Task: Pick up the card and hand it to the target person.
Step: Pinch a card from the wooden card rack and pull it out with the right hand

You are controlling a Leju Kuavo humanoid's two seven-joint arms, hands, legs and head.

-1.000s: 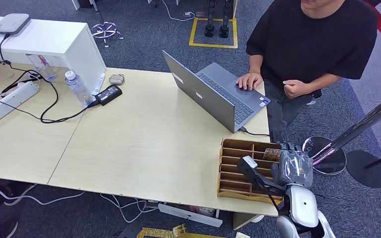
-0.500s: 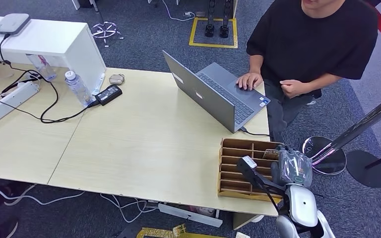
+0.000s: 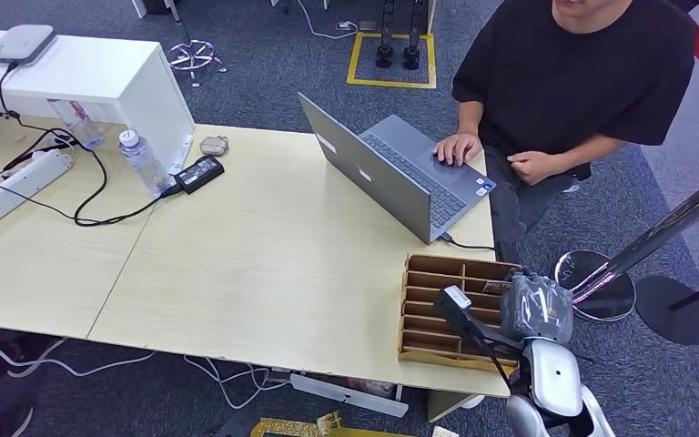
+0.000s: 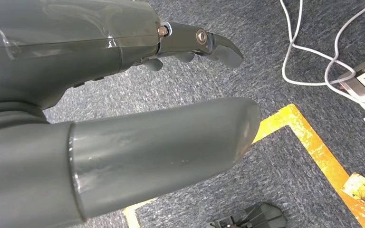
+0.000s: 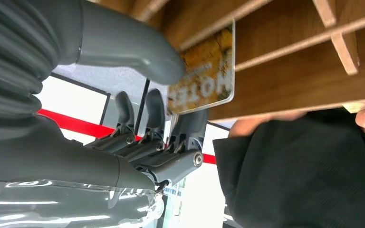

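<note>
A yellow card (image 5: 204,71) printed "HOTEL" stands at the edge of a slot in the wooden divider tray (image 3: 428,309) at the table's near right corner. My right hand (image 3: 535,308) is at the tray's right side. In the right wrist view, the right hand (image 5: 138,137) pinches the card: the thumb (image 5: 138,52) presses its face and a finger (image 5: 190,126) lies behind it. The person (image 3: 573,82) in a black shirt sits beyond the table's far right corner, one hand on the laptop. My left hand (image 4: 123,109) hangs over the carpet and holds nothing.
An open grey laptop (image 3: 391,173) sits just beyond the tray. A water bottle (image 3: 141,162), a power brick, cables and a power strip (image 3: 14,187) lie at the table's left. A chrome stanchion base (image 3: 601,282) stands right of my right hand.
My right hand has closed further on the card at the tray. The person's free hand has shifted a little.
</note>
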